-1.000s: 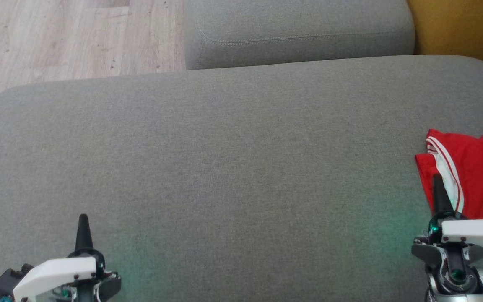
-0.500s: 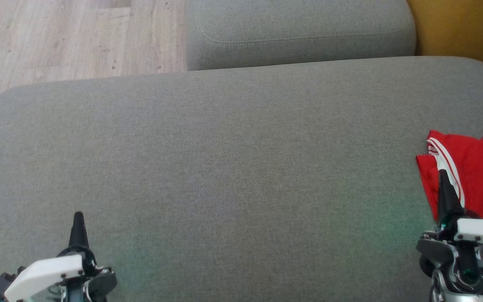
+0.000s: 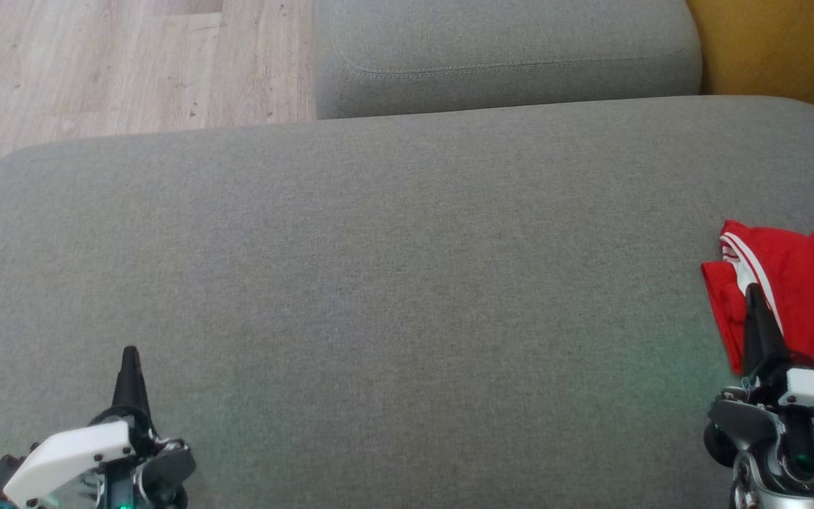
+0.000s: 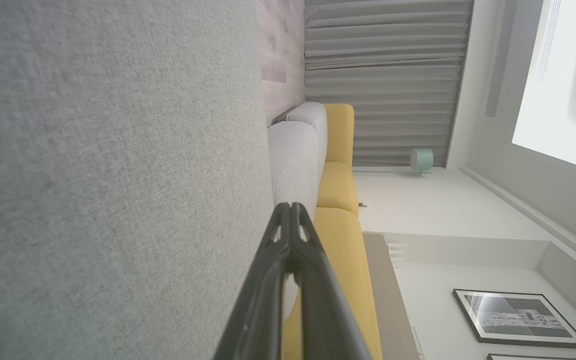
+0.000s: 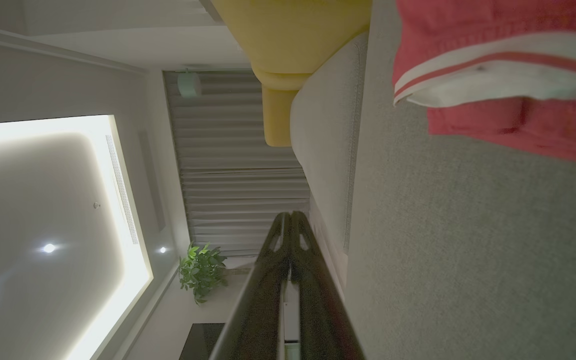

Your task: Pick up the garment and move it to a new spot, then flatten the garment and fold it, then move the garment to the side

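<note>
The head view shows a grey sofa cushion [image 3: 379,283] with the red garment [image 3: 810,297] at its right edge. The right pincer [image 3: 754,293], fingers together, shows against it, and the left pincer [image 3: 129,357], also pressed together, hovers near the front left corner. Wood floor [image 3: 96,63] lies beyond. The left wrist view shows a grey curtain [image 4: 383,75], a yellow sofa [image 4: 338,190] and a framed picture [image 4: 518,317]. The right wrist view shows the garment's white stripe and a potted plant [image 5: 200,270].

Head view evenly bright; right wrist view dim, perhaps underexposed.
</note>
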{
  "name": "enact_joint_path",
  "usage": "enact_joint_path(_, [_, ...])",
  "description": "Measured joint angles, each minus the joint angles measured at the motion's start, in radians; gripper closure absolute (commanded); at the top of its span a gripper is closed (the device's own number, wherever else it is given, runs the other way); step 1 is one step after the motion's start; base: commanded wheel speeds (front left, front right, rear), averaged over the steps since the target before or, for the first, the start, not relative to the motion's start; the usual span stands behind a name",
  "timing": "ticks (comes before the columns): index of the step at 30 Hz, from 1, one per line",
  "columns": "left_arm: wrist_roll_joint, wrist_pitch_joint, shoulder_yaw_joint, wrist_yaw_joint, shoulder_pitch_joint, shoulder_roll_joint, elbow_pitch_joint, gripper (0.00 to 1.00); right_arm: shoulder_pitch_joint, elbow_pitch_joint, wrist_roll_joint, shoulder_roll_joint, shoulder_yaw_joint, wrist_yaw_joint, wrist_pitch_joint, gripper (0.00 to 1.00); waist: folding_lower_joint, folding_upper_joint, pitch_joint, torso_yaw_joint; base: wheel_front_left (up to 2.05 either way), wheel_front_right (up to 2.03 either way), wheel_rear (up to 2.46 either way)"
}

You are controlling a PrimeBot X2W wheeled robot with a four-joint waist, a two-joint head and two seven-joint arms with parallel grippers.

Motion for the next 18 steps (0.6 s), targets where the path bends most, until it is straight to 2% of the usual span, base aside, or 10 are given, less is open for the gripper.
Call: enact_joint_path(18, [0.0, 0.0, 0.0, 0.0, 0.0, 0.0, 0.0, 1.0, 0.0, 0.0, 0.0, 0.0, 0.0, 0.0, 0.0, 1.0, 0.0, 0.0, 0.0, 0.0, 0.0, 0.0, 0.0])
